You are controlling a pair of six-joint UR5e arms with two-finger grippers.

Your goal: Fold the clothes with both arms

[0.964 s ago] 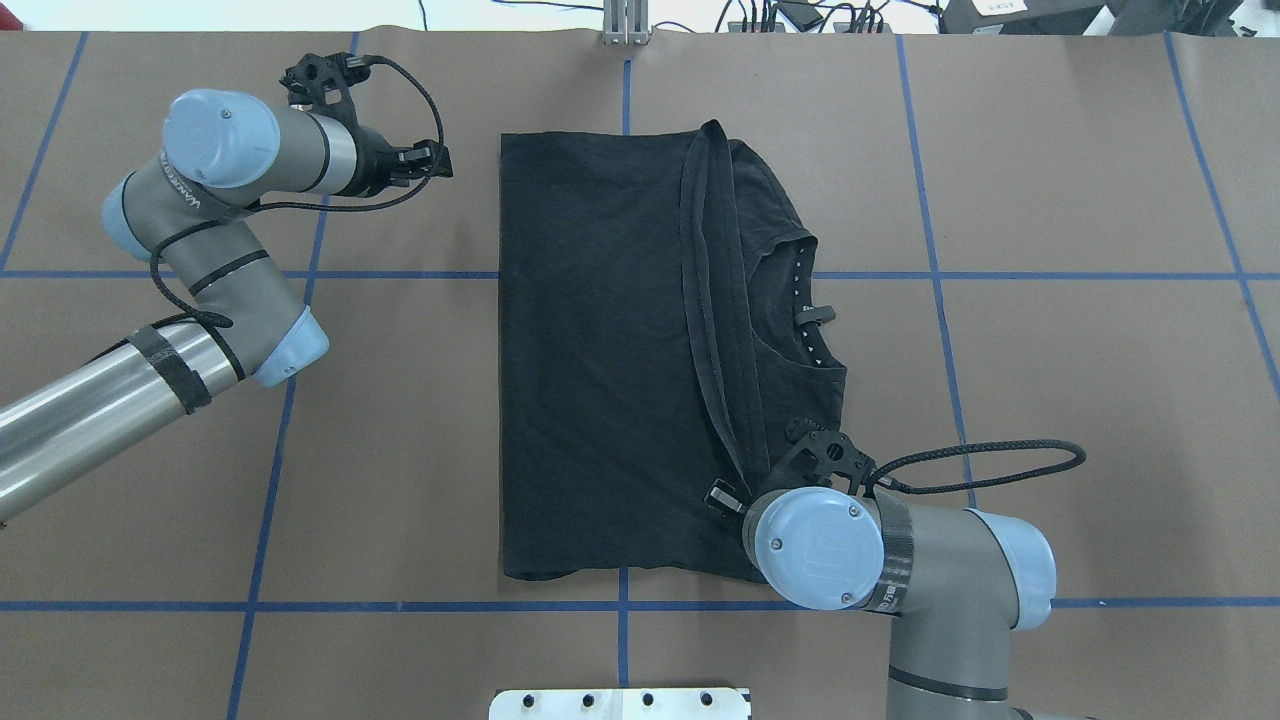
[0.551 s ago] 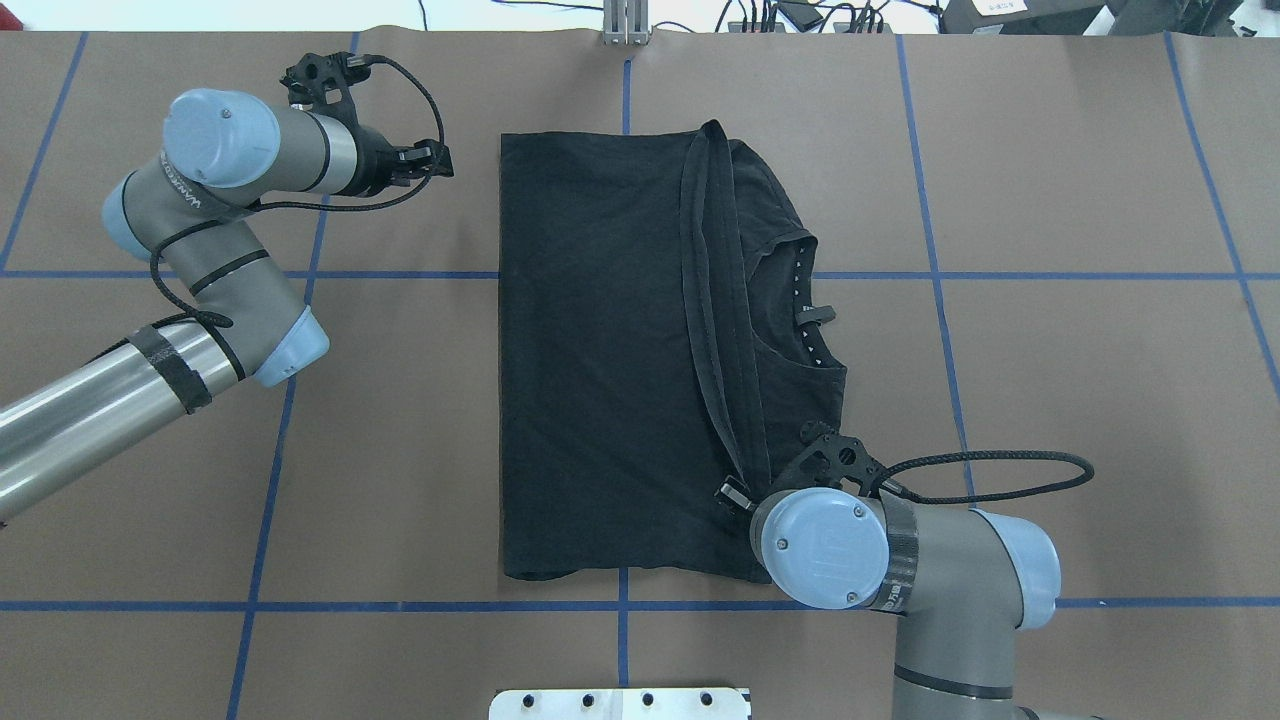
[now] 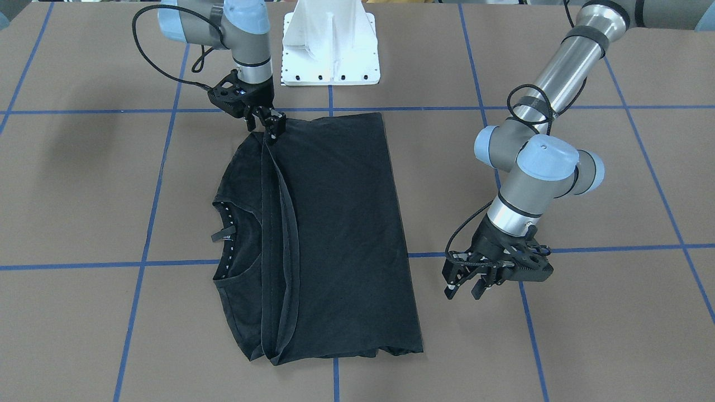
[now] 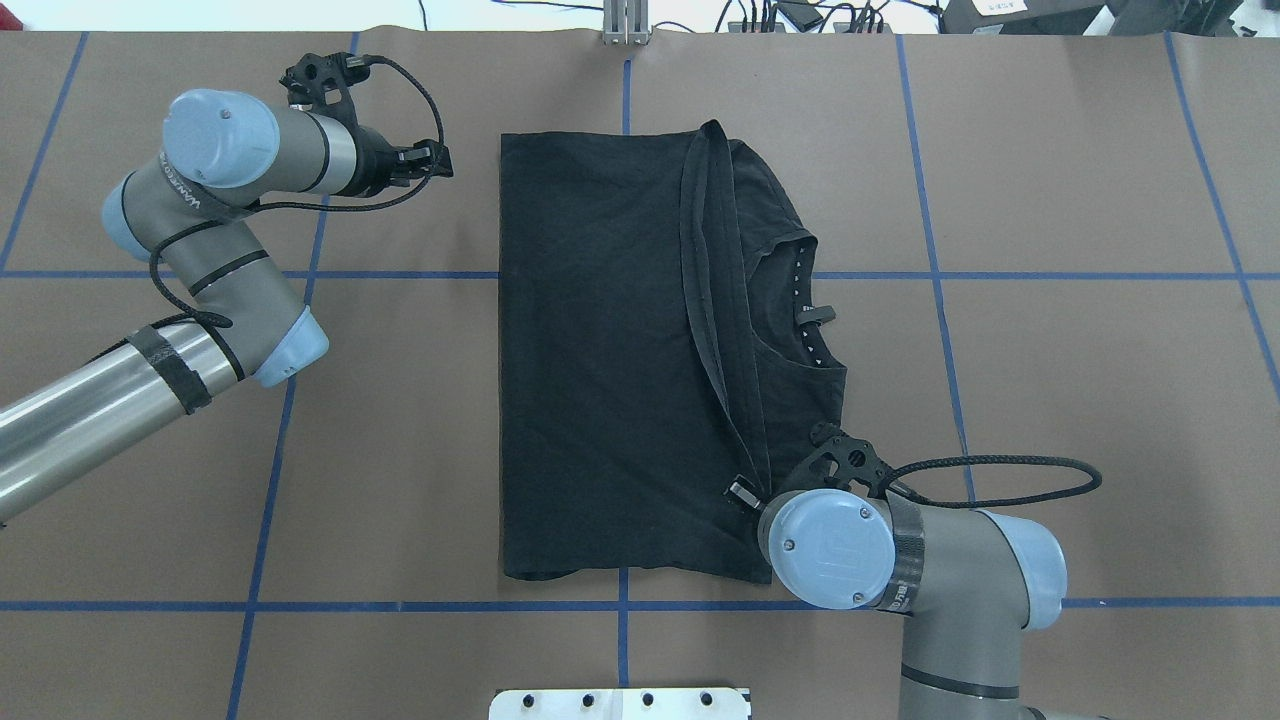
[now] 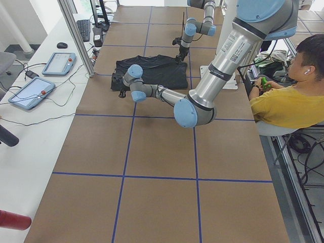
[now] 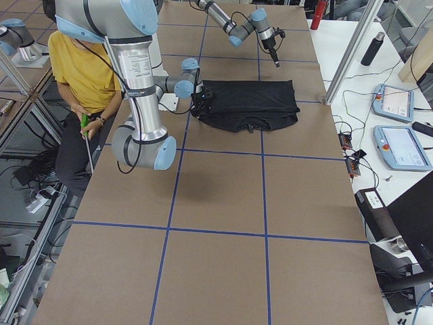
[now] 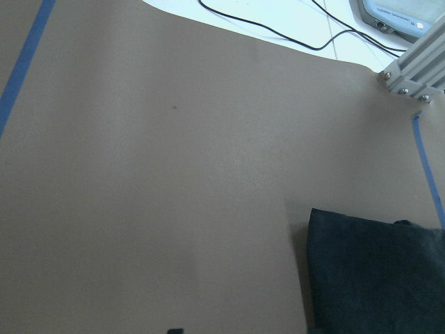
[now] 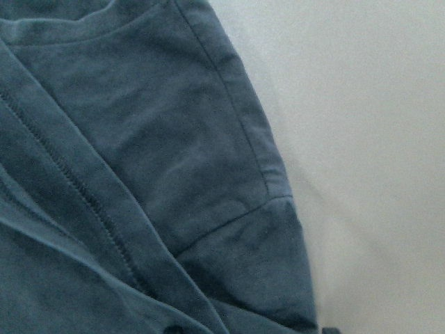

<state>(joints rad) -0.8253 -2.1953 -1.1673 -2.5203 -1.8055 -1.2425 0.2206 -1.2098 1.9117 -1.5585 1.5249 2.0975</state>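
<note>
Right gripper stands at the black T-shirt corner nearest the robot's base, jaws apart, holding nothing. Left gripper hovers with jaws apart, empty, beside the shirt's straight folded edge and not touching it. You see the shirt lying flat mid-desk, with brown surface showing along every edge.

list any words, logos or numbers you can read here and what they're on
Possibly "UR": raised logo on the blue joint cap of the right arm; faint.
Dark lettering along the grey housing of the left arm: too skewed to read.
T-shirt: no print showing; its collar tag is too small to read.
Tablets: screens too small to read.
</note>
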